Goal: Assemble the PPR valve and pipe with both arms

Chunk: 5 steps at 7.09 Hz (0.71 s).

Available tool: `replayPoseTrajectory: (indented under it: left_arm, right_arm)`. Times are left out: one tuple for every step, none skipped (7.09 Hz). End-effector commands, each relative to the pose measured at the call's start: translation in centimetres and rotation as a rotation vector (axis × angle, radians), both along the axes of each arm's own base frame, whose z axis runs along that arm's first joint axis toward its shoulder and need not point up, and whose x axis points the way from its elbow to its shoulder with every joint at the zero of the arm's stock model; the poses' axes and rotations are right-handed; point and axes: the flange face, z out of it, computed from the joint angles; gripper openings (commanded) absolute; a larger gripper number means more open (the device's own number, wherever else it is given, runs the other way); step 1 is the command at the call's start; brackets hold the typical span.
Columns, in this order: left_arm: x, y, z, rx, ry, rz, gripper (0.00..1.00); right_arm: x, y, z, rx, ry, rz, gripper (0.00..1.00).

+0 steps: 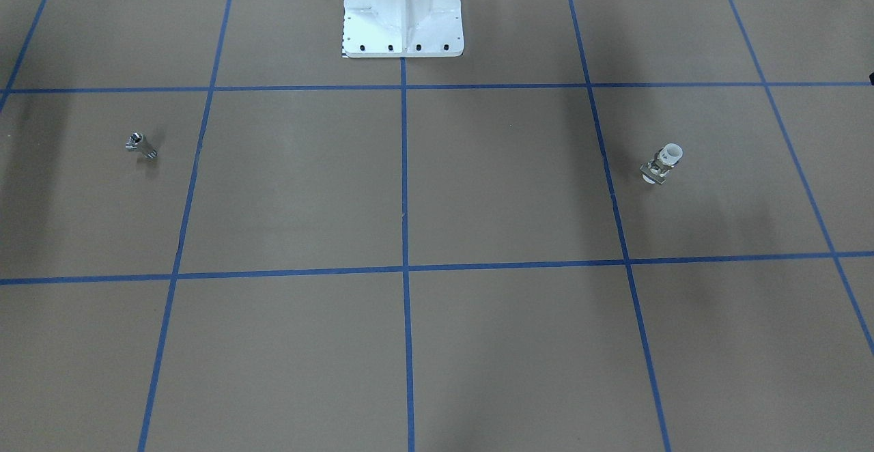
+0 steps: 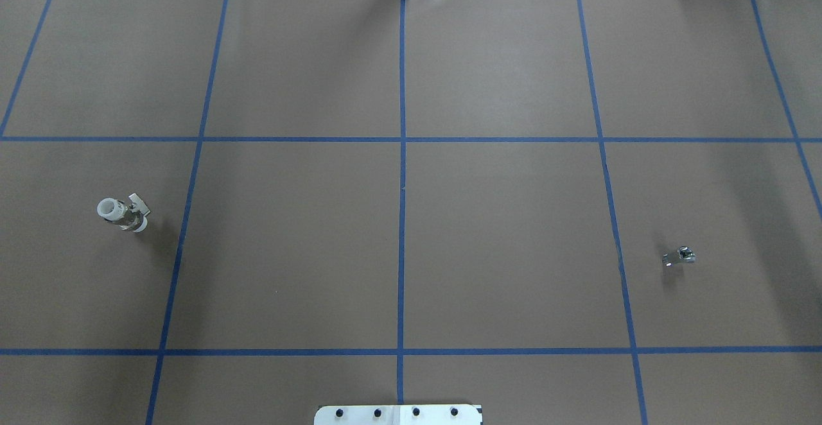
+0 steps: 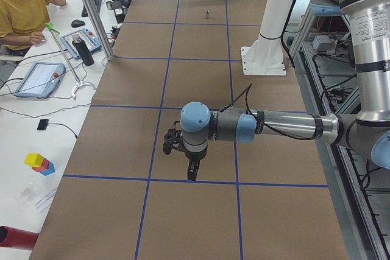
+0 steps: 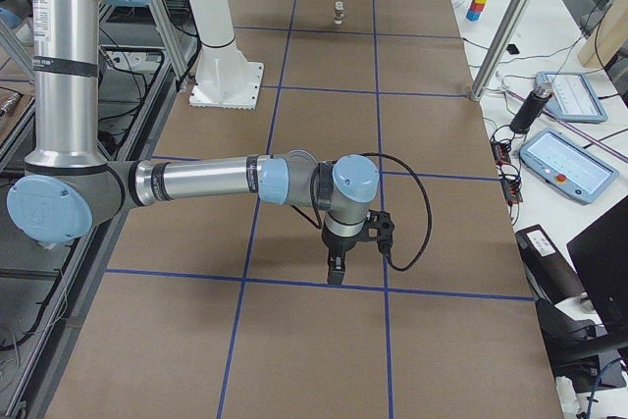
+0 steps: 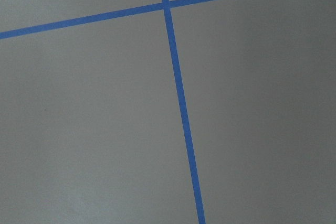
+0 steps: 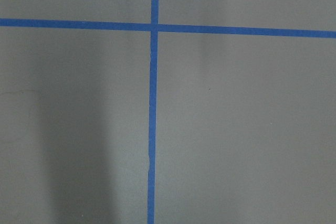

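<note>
The PPR valve [image 2: 123, 214] sits on the brown counter [image 2: 501, 232] at the middle left of the overhead view, its white socket end toward the upper left of the frame; the pipe [image 2: 679, 257] lies at the middle right of that view, just right of a line of blue tape [image 2: 616, 245] — the two are well apart, each alone in its own square; the white pedestal [image 1: 403, 11] stands at the top centre of the front-facing view; the left pincer [image 3: 192, 172] hangs fingers-down over the counter in the lower middle of the left side view, and the right pincer [image 4: 336, 270] hangs likewise in the right side view — how far either is open cannot be told from these angles; both wrist views show only bare counter and crossing tape.
</note>
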Motion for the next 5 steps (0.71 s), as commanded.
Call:
replayPoseTrajectory:
  left_arm:
    - [0.0,-0.2,-0.8,0.015,0.003,-0.001,1.0]
    - [0.0,-0.2,-0.9,0.017,0.003,-0.001,1.0]
    - [0.0,-0.2,-0.9,0.024,0.002,0.0,1.0]
    - [0.0,-0.4,-1.1,0.039,-0.004,-0.003,1.0]
    - [0.1,-2.0,-2.4,0.075,0.003,-0.008,1.0]
  right_arm:
    - [0.0,0.0,0.0,0.0,0.001,0.0,1.0]
    - [0.0,0.0,0.0,0.0,0.001,0.0,1.0]
    - [0.0,0.0,-0.1,0.003,0.001,-0.002,1.0]
    - [0.0,0.0,-0.1,0.003,-0.001,-0.002,1.0]
    - [0.0,0.0,-0.1,0.002,0.0,-0.001,1.0]
